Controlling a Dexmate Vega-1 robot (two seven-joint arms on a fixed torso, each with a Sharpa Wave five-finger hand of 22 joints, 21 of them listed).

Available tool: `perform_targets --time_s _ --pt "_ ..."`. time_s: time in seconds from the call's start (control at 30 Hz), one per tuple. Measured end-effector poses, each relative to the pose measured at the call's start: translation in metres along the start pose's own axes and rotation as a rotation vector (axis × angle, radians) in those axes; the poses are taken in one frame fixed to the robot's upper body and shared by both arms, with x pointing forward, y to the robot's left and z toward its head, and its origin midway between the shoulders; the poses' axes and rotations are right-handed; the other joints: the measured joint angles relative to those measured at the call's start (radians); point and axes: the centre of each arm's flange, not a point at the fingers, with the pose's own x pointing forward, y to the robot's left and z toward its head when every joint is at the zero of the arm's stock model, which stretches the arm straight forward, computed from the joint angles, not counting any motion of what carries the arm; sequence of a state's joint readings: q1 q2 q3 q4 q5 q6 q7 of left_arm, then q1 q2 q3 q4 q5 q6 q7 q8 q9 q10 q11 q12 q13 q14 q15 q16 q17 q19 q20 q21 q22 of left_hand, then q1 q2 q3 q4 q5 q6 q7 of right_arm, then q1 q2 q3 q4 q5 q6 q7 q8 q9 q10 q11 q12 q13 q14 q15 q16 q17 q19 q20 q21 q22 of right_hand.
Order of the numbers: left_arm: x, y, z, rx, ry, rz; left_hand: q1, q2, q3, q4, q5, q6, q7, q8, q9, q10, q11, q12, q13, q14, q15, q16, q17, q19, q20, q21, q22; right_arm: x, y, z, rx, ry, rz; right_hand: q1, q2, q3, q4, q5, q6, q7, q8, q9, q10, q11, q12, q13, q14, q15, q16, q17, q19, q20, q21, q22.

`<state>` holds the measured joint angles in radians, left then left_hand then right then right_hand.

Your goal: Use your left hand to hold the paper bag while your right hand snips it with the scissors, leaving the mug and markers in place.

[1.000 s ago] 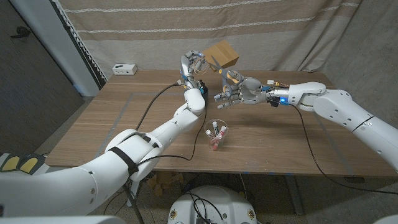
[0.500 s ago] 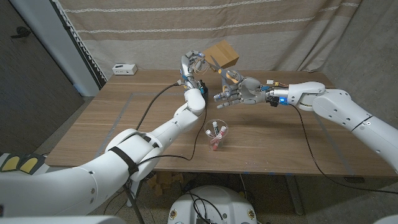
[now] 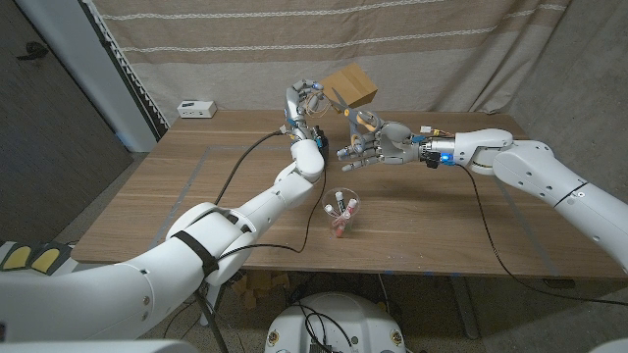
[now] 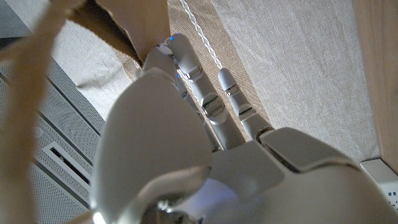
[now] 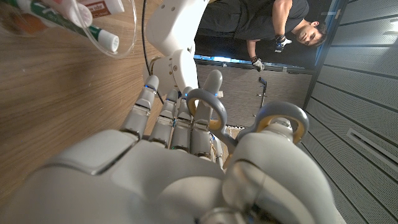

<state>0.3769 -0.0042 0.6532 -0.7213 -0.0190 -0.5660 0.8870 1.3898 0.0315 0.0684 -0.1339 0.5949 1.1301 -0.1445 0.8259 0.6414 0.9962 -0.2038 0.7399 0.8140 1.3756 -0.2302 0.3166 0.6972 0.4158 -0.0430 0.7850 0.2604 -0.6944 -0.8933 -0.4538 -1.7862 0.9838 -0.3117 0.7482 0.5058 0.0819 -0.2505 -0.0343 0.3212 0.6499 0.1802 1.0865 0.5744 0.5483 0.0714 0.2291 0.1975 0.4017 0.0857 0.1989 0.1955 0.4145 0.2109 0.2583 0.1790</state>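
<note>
At the upper left of the head view a small white box (image 3: 197, 108) sits near the far edge of the wooden table (image 3: 147, 196), well away from the work. Moving right, the left hand (image 3: 306, 100) is raised above the table's far side, just left of the frame's centre, with its fingers closed on the paper bag (image 3: 351, 86). In the left wrist view those fingers (image 4: 186, 59) reach up against the brown paper (image 4: 140, 22), with a paper handle loop running blurred past the lens. The bag hangs in the air at upper centre, tilted, touching nothing but that hand.

Below it, near the table's front edge, a clear mug (image 3: 340, 209) holds the markers (image 3: 339, 218), well apart from both hands.

Just right of the bag, the right hand (image 3: 378, 145) grips the scissors (image 3: 345, 106); the right wrist view shows grey handle loops (image 5: 245, 118) with fingers threaded through them. The blades point up toward the bag's lower corner, but I cannot tell whether they touch it.

The bag looks light and thin, stiff only along its folds, so I'd expect it to swing or crumple away from the blades. A firm hold near the top, keeping the paper taut, should help the snip bite at an edge.
</note>
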Motion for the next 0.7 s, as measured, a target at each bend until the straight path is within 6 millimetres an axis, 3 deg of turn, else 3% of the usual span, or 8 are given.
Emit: perform_targets --time_s 0.07,0.13,0.23,0.63,0.7 --pt "0.0 0.0 0.0 0.0 0.0 0.0 -0.008 -0.008 0.012 -0.003 0.001 0.0 0.0 0.0 0.0 0.002 -0.002 0.001 -0.001 0.0 0.0 -0.001 0.004 -0.001 0.0 0.006 -0.002 0.0 0.0 0.0 0.0 0.0 0.0 0.0 0.0 0.0 0.0 0.0 0.0 0.0 0.0 0.0 0.0 0.0 0.0 0.0 0.0 0.0 0.0 -0.001 0.0 0.0 -0.005 0.0" --pt "0.0 0.0 0.0 0.0 0.0 0.0 -0.028 -0.028 0.062 -0.003 0.01 0.0 0.0 0.0 0.0 0.002 -0.002 0.006 -0.003 0.0 0.0 -0.007 0.019 -0.017 -0.002 0.029 -0.009 0.0003 -0.0007 0.0002 0.001 -0.001 -0.001 0.004 0.004 0.0 0.0 -0.005 -0.004 -0.004 0.0 0.0 0.0 0.0 0.0 0.0 0.0 0.0 0.0 -0.005 0.0 0.0 -0.02 0.0" --pt "0.0007 0.0024 -0.0008 0.004 -0.001 0.003 -0.029 -0.037 0.088 -0.004 0.012 0.0 0.0 0.0 0.001 0.002 -0.002 0.006 -0.004 0.0 0.0 -0.007 0.028 -0.02 -0.002 0.04 -0.014 0.0006 -0.0033 0.0001 0.002 -0.002 -0.002 0.004 0.004 0.004 -0.004 -0.008 -0.004 -0.004 0.0 0.002 -0.004 -0.004 0.0 0.0 0.0 0.0 0.0 -0.005 0.0 0.0 -0.023 0.0" --pt "0.0021 0.0069 -0.0021 0.004 -0.003 0.011 -0.037 -0.047 0.11 -0.004 0.012 0.0 0.0 -0.003 0.002 0.001 -0.002 0.006 -0.004 0.0 0.0 -0.008 0.033 -0.023 0.002 0.051 -0.014 0.0008 -0.009 0.0 0.006 -0.005 -0.012 0.004 0.004 0.004 -0.004 -0.008 -0.004 -0.004 0.0 0.0 -0.004 -0.004 -0.005 0.0 0.0 0.0 -0.004 -0.005 0.006 0.005 -0.03 0.0" --pt "0.0017 0.0084 -0.0045 0.008 0.0 0.013 -0.037 -0.047 0.116 -0.002 0.012 -0.011 -0.011 -0.014 -0.006 0.001 -0.002 0.006 -0.003 0.0 0.0 -0.015 0.033 -0.023 0.002 0.051 -0.014 0.0014 -0.0096 -0.0002 0.007 -0.004 -0.013 0.004 0.004 0.004 -0.004 -0.008 -0.004 -0.004 0.0 0.0 -0.004 -0.004 -0.005 0.0 0.0 0.0 -0.004 -0.005 0.006 0.005 -0.03 0.0"
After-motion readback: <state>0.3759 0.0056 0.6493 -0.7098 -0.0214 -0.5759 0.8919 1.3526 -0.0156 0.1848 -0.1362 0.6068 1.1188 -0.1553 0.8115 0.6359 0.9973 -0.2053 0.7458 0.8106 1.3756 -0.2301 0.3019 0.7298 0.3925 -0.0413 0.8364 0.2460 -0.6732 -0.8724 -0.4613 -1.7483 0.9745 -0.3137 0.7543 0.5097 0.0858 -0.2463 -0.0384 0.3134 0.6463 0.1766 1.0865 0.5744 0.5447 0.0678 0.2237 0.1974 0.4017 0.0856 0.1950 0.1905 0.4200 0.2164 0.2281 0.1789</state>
